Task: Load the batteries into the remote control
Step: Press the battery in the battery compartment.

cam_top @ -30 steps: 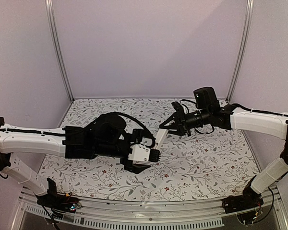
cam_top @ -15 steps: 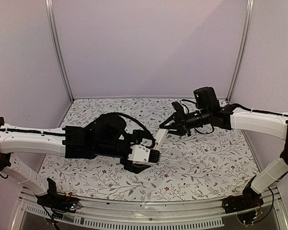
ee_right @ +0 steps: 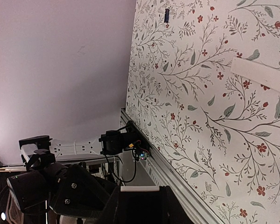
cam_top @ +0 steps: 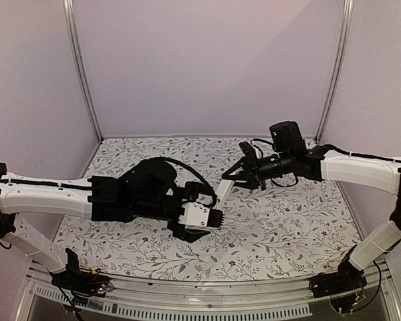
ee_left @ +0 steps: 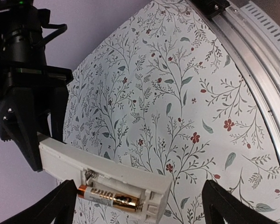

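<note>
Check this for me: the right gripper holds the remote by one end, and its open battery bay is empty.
Wrong on the bay: the left wrist view shows one gold-toned battery lying in the open bay of the remote. The right gripper does hold it by one end.

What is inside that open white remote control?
One gold-toned battery lies in the open bay of the remote control; the slot beside it looks empty. The right pincer covers the remote's far end.
</note>
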Controlling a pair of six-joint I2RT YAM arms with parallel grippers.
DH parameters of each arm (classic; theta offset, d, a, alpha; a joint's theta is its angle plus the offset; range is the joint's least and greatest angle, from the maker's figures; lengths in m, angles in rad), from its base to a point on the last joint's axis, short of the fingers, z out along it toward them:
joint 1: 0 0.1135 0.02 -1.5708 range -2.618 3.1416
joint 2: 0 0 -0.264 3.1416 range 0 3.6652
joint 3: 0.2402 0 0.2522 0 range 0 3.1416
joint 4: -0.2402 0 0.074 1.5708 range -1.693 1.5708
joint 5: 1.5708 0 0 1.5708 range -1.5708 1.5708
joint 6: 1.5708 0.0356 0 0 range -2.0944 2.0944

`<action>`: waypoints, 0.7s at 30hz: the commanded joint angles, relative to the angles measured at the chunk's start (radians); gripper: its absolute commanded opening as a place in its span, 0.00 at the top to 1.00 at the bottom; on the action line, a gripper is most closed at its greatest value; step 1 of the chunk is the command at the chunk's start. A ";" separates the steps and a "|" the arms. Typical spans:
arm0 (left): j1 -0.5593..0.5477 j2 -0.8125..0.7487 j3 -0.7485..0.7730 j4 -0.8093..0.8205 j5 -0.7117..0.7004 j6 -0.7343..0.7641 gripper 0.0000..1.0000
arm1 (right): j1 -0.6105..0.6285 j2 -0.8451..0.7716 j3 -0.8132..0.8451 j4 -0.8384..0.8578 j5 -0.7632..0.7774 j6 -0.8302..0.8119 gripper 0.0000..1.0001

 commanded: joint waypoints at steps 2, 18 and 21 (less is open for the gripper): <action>0.007 0.023 0.024 -0.021 0.011 -0.012 0.06 | 0.006 -0.004 0.034 -0.004 -0.008 0.000 1.00; 0.013 0.021 0.019 -0.036 0.020 -0.007 0.13 | 0.005 -0.012 0.040 0.007 -0.016 0.002 1.00; 0.013 0.018 0.015 -0.035 0.017 -0.004 0.14 | 0.004 -0.016 0.040 0.023 -0.018 0.014 1.00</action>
